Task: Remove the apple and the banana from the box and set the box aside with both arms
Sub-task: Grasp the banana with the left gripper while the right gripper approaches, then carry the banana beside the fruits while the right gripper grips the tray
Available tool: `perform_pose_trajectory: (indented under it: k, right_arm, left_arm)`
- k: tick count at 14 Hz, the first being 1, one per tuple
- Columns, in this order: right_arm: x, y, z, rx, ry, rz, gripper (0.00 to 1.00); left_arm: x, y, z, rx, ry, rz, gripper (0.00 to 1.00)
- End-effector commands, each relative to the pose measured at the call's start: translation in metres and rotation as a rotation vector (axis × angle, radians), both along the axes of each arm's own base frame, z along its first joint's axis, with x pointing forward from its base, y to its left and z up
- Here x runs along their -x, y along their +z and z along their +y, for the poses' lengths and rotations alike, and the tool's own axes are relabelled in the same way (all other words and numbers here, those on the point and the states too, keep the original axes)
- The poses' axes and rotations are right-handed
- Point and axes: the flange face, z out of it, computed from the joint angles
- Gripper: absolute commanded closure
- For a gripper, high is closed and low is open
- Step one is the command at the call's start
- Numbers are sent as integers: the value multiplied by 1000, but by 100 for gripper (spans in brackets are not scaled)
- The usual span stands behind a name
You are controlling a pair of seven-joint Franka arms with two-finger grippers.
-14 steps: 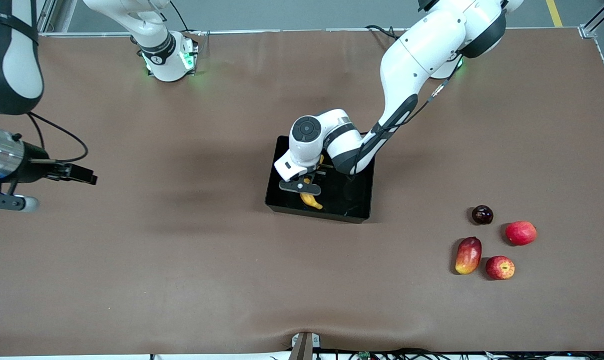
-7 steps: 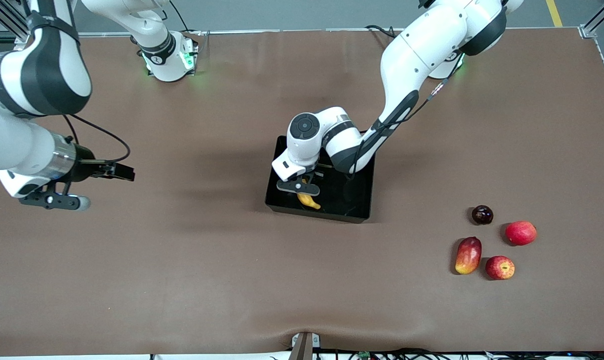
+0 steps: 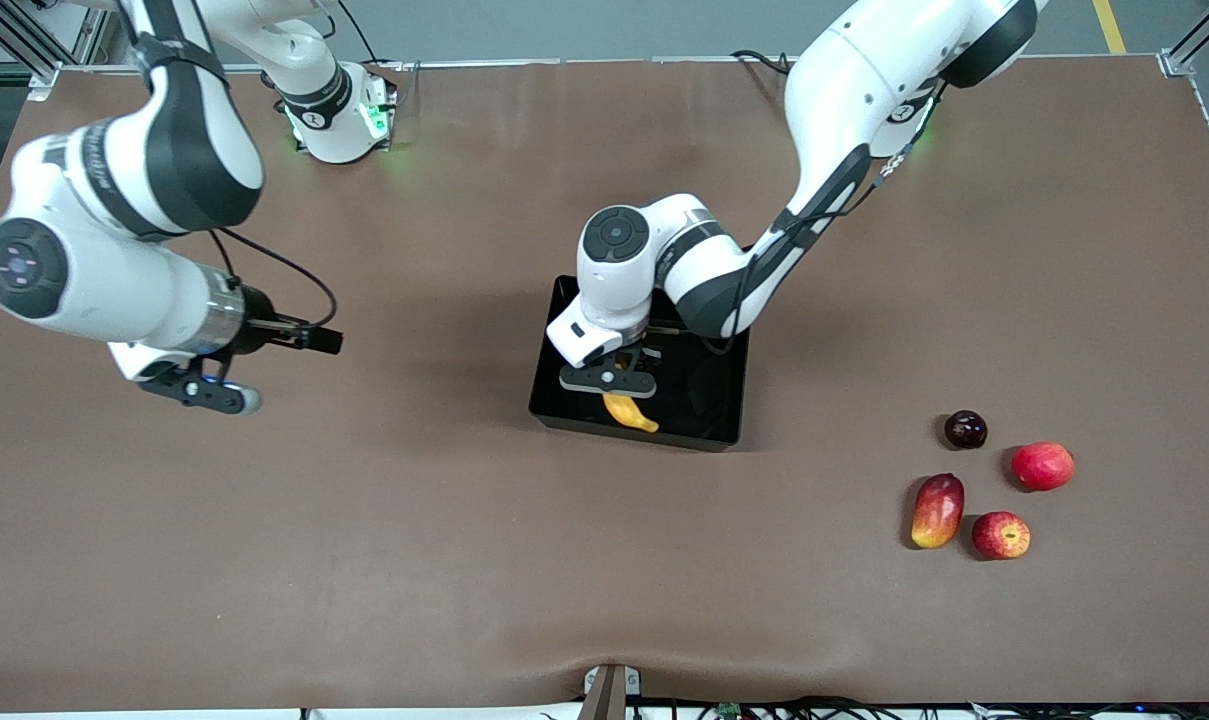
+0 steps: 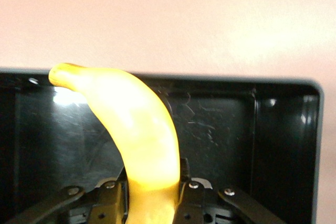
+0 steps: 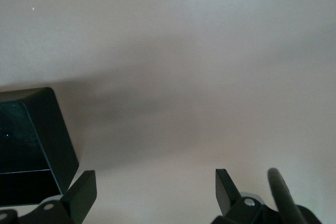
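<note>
My left gripper (image 3: 619, 383) is shut on the yellow banana (image 3: 631, 411) and holds it lifted above the black box (image 3: 712, 428), near the box's wall nearest the front camera. In the left wrist view the banana (image 4: 142, 129) sits between the fingers (image 4: 191, 203), its tip reaching toward the box wall (image 4: 286, 129). My right gripper (image 3: 320, 339) is open and empty over bare table, between the right arm's end and the box; its view shows a box corner (image 5: 50, 129). The red-yellow apple (image 3: 1000, 535) lies toward the left arm's end, near the front camera.
Beside the apple lie an oblong red-yellow mango-like fruit (image 3: 937, 510), a plain red roundish fruit (image 3: 1042, 466) and a small dark round fruit (image 3: 965, 429). The brown table (image 3: 464, 560) spreads wide around the box.
My right arm has swung in from the table's edge toward the box, gripper open. My left gripper has closed on the banana and lifted it up out of the box.
</note>
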Motion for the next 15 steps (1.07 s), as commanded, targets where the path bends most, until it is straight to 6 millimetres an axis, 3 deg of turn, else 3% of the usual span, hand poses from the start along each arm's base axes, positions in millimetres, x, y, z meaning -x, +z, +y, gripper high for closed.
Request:
perform_pose_trajectory:
  k: [1,4,8,11,13,15]
  right_arm:
    - [15,-28,33,10,-41,-6,0]
    - [32,-56,70,-29,-35,-1,0]
    - [58,-106,130,-17,-99,-23,0]
    - [78,-130,192,-10,-120,-69,0]
    - [82,-145,210,-17,-100,-92,0]
    - [90,-157,235,-30,-69,-121,0]
  left_arm:
    - [-18,44,25,-15,21,-48,100]
    - [-57,71,82,27,1,-4,100]
    - [-87,73,165,-26,-189,77,100]
    - [-105,56,237,-25,-324,126,100]
    - [-114,38,285,-27,-376,150,100]
    - [-110,16,296,-22,-386,134,100]
